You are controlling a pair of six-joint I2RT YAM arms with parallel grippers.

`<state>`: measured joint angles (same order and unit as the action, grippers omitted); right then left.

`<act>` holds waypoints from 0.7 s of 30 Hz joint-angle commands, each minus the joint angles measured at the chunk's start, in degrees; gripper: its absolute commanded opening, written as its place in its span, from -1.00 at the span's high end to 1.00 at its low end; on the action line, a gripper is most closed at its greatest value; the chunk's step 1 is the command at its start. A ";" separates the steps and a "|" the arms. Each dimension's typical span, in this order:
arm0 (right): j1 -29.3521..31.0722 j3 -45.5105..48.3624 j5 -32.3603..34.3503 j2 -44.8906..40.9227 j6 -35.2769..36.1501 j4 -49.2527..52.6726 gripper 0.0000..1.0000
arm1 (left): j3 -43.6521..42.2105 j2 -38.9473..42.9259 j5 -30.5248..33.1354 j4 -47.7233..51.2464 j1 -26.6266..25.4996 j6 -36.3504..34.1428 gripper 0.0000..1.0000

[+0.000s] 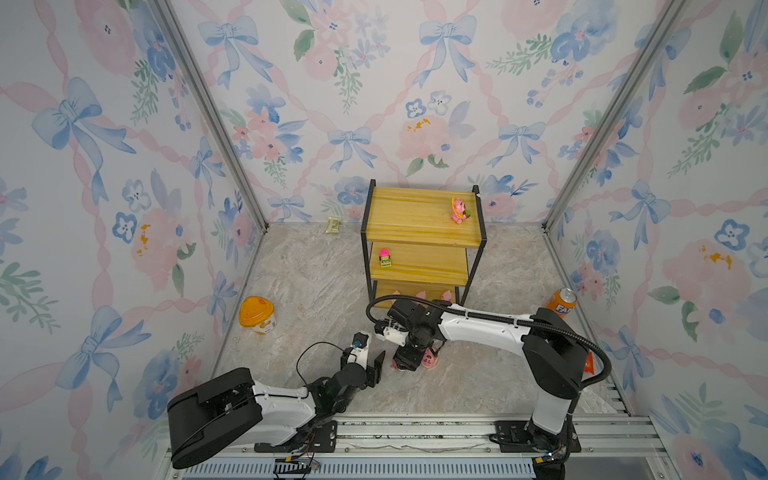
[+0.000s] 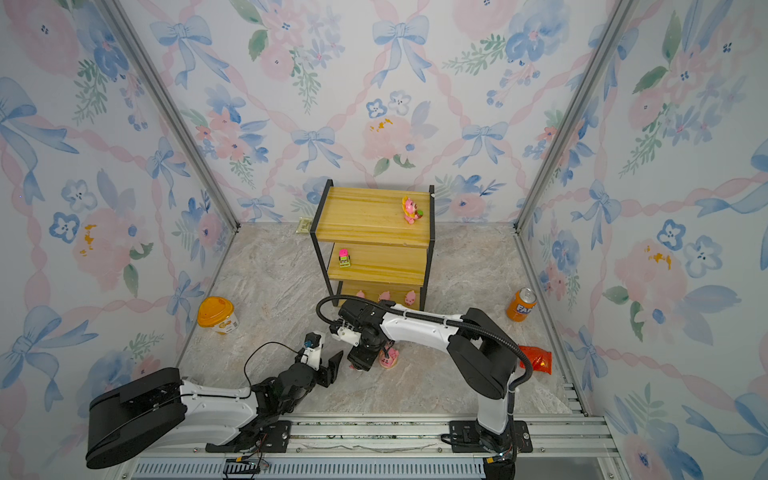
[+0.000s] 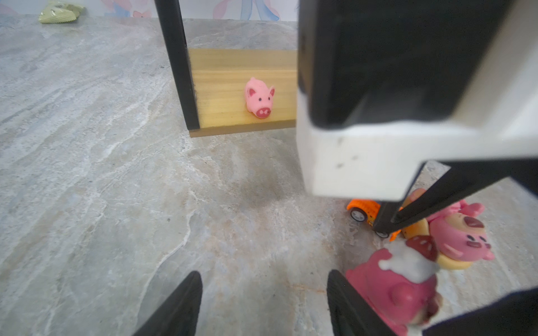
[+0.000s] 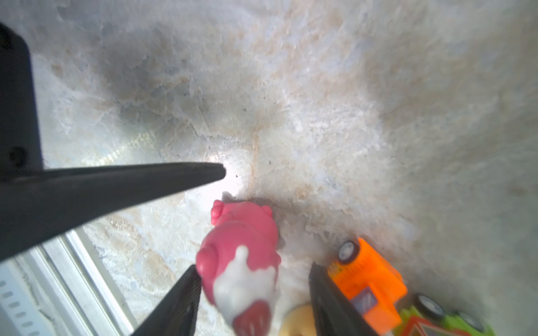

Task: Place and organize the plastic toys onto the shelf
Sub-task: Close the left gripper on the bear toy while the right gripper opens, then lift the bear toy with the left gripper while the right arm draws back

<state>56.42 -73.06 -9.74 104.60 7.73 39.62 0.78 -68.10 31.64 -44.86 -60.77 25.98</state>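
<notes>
Right claw [image 4: 255, 266] spread astride pink figurine [image 4: 238, 247].
We find left claw [image 3: 263, 273] spread and empty nearby; shelf [image 1: 415, 220] tiers sort by kind, so its top should receive it.

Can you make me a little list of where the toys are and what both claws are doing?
shelf, top: yellow-trimmed pink figurine
shelf, middle: pink-green car
shelf, bottom: three pigs
floor: dark pink figurine, pale pink figurine, orange car, green car
right claw: open, straddling the dark pink figurine
left claw: open, empty
</notes>
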 commanded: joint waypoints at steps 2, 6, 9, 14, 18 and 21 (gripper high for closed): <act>-0.76 -0.86 2.83 -5.68 -0.58 3.78 -0.29 | -2.25 0.53 -0.28 0.49 -0.40 0.02 -0.39; -1.41 -0.06 3.37 -10.98 -1.94 4.68 -0.32 | -2.12 0.92 -3.17 0.48 -0.49 -1.44 -0.41; -1.75 1.09 4.02 -14.35 -3.61 4.60 -0.34 | -2.32 1.51 -5.96 0.39 -0.49 -2.76 -0.41; -2.63 3.98 4.80 -18.97 -7.01 3.77 -0.34 | -2.68 3.31 -9.25 0.14 -0.49 -5.19 -0.42; -3.59 6.74 5.14 -22.49 -8.84 2.58 -0.35 | -2.22 3.77 -11.93 -0.40 -0.40 -7.21 -0.43; -4.75 7.90 4.97 -24.38 -9.31 2.46 -0.35 | -1.45 2.87 -13.68 -1.27 -0.39 -8.46 -0.44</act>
<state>52.86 -66.35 -5.52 82.30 0.40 42.06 0.78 -64.77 20.95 -45.01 -60.90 20.18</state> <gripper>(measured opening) 0.675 0.720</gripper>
